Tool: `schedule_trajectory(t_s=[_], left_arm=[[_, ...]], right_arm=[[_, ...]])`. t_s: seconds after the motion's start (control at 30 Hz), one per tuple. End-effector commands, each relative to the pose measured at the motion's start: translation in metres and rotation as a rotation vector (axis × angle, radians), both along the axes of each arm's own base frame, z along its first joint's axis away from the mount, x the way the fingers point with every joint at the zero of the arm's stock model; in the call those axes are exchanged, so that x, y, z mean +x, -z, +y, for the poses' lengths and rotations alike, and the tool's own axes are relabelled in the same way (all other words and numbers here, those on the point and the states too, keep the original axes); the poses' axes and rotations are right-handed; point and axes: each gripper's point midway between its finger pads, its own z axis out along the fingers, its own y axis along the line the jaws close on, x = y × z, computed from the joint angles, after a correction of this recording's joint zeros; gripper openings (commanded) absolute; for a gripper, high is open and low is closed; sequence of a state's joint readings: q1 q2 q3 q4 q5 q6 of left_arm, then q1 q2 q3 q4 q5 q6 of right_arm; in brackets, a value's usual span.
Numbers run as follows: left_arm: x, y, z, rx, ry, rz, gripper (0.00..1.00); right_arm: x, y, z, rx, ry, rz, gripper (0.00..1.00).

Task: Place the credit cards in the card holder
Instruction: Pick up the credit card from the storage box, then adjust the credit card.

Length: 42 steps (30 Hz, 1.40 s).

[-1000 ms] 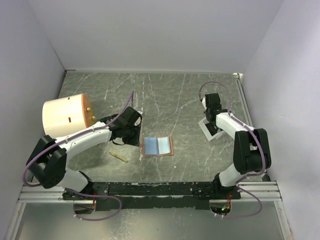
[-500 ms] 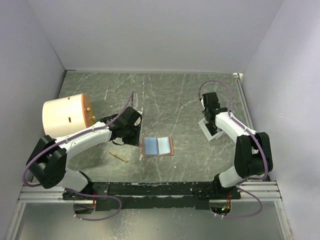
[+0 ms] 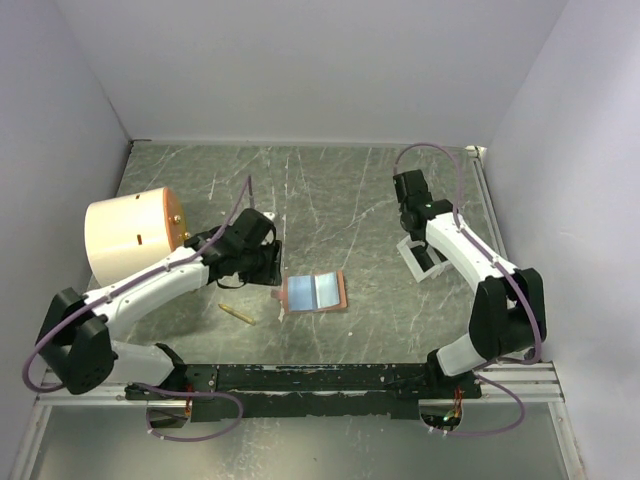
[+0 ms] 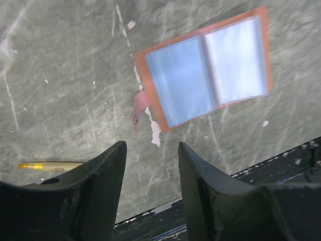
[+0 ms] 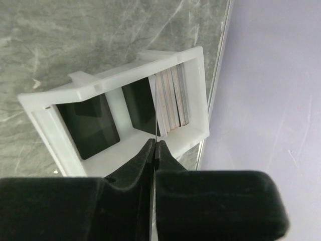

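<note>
The card holder lies open on the table, tan-brown with clear pockets; in the left wrist view its left pockets look pale blue and empty and its snap tab points left. My left gripper is open and empty just left of it. My right gripper is shut on one thin credit card, seen edge-on, above the white tray. Several more cards stand in the tray's right slot. In the top view the right gripper hovers over the tray.
A big cream cylinder lies at the left. A yellow pen lies near the front, left of the holder, also in the left wrist view. The table's black front rail runs along the near edge.
My right gripper has risen and drawn back from the tray, pulling one card up out of the stack. My left arm has shifted slightly; its gripper stays by the holder.
</note>
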<state>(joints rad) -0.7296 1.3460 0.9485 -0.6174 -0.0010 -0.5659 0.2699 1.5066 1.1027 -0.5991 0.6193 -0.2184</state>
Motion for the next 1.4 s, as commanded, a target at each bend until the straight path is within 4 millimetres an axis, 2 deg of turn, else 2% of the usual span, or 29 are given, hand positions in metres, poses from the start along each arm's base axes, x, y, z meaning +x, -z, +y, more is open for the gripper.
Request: schedule_trajectory(t_s=[0.0,0.2,0.3,0.33,0.37,0.43,0.57,0.7,0.77,0.93,1.1,1.13,1.37], left_arm=[[0.013,-0.051,-0.006,-0.099,-0.046,-0.107,0.58],[0.012,-0.095,-0.021,-0.272,-0.014,-0.204,0.55],[0.011,-0.105,-0.027,-0.317,-0.002,-0.219,0.5],[0.01,-0.108,-0.03,-0.332,0.009,-0.215,0.48],[0.008,-0.113,-0.036,-0.366,0.029,-0.204,0.47],[0.006,-0.117,-0.039,-0.395,0.032,-0.208,0.48],[0.008,-0.109,-0.038,-0.39,0.008,-0.203,0.48],[0.008,-0.086,-0.036,-0.341,-0.009,-0.151,0.38],[0.009,-0.075,-0.032,-0.314,-0.02,-0.142,0.3],[0.008,-0.045,-0.027,-0.27,-0.037,-0.117,0.07],[0.009,-0.021,-0.023,-0.243,-0.07,-0.096,0.07],[0.01,-0.018,-0.023,-0.241,-0.075,-0.095,0.07],[0.008,0.013,-0.021,-0.199,-0.092,-0.04,0.07]], right_arm=[[0.003,-0.037,0.013,0.064,0.02,-0.105,0.0],[0.001,-0.077,0.066,0.175,-0.088,-0.201,0.0],[-0.001,-0.096,0.09,0.247,-0.126,-0.263,0.0],[-0.003,-0.101,0.102,0.29,-0.155,-0.27,0.0],[-0.008,-0.108,0.123,0.36,-0.193,-0.287,0.0],[-0.012,-0.113,0.142,0.454,-0.218,-0.299,0.0],[-0.021,-0.119,0.178,0.633,-0.281,-0.35,0.0],[-0.031,-0.123,0.202,0.799,-0.321,-0.371,0.0],[-0.036,-0.12,0.212,0.867,-0.318,-0.356,0.0],[-0.054,-0.1,0.241,1.055,-0.28,-0.223,0.0],[-0.068,-0.081,0.259,1.216,-0.215,-0.147,0.0],[-0.072,-0.07,0.259,1.23,-0.185,-0.124,0.0],[-0.088,-0.027,0.271,1.323,-0.11,-0.016,0.0]])
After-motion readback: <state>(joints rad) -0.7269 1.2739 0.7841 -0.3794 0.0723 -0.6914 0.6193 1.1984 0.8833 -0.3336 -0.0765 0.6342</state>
